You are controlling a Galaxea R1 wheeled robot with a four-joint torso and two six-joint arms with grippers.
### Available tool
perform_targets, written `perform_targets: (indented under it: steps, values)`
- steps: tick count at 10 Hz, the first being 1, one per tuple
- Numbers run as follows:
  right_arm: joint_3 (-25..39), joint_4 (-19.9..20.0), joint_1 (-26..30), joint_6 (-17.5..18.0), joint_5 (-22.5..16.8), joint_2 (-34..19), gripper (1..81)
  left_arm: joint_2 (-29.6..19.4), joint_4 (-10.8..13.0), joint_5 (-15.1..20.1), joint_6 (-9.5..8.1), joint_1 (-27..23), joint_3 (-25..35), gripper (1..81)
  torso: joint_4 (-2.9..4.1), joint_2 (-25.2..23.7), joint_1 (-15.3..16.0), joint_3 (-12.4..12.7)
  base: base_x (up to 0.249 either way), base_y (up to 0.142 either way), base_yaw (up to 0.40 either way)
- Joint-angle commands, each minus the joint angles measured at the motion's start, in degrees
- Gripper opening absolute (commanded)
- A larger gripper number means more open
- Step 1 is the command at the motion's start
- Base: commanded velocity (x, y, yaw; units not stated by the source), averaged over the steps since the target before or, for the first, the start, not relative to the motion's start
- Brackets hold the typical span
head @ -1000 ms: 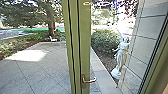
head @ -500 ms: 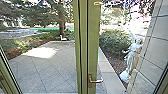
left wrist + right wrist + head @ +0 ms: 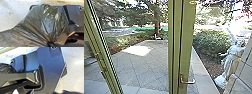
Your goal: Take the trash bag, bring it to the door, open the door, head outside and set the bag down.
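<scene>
View swung left, door (image 3: 186,50) ahead, left end effector (image 3: 50,44) gripping trash bag (image 3: 36,23)

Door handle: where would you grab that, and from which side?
I'd take the door handle by its bar, towards the free end, coming straight from the robot's side. It is a slim lever lying roughly level, pointing right from its upright plate on the green door frame.

Building exit onto a paved yard: green-framed glass door (image 3: 187,50) with lever handle (image 3: 187,81), stone-tiled wall (image 3: 244,72) close by, paving (image 3: 146,65) outside, plus planting bed with bush (image 3: 211,43), tree (image 3: 157,20) and white statue (image 3: 230,60).
</scene>
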Motion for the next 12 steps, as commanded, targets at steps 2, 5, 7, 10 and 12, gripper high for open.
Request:
perform_targets:
  steps: [2, 5, 7, 10, 12]
  values:
    - [0.32, -0.45, 2.11, 0.04, -2.89, -0.31, 81.1, -0.32, 0.66, 3.78, 0.14, -2.72, -0.18, 1.0, 0.00, 0.00, 0.00, 0.00, 0.000, 0.000, 0.293]
    - [0.23, -0.54, 2.11, 0.04, -2.89, -0.31, 81.1, -0.23, 0.83, 3.78, 0.23, -2.72, -0.18, 1.0, 0.00, 0.00, 0.00, 0.00, 0.000, 0.000, 0.302]
    - [0.06, -0.54, 2.11, -0.05, -2.89, -0.14, 81.1, -0.14, 1.01, 3.78, 0.23, -2.72, -0.18, 1.0, 0.00, 0.00, 0.00, 0.00, 0.000, 0.000, 0.309]
    - [-0.03, -0.54, 2.11, -0.23, -2.89, -0.05, 81.1, -0.06, 1.01, 3.78, 0.32, -2.72, -0.18, 1.0, 0.00, 0.00, 0.00, 0.00, 0.000, 0.000, 0.284]
    - [-0.03, -0.54, 2.11, -0.23, -2.89, -0.05, 81.1, -0.06, 1.01, 3.78, 0.40, -2.72, -0.18, 1.0, 0.00, 0.00, 0.00, -0.02, 0.000, 0.000, 0.222]
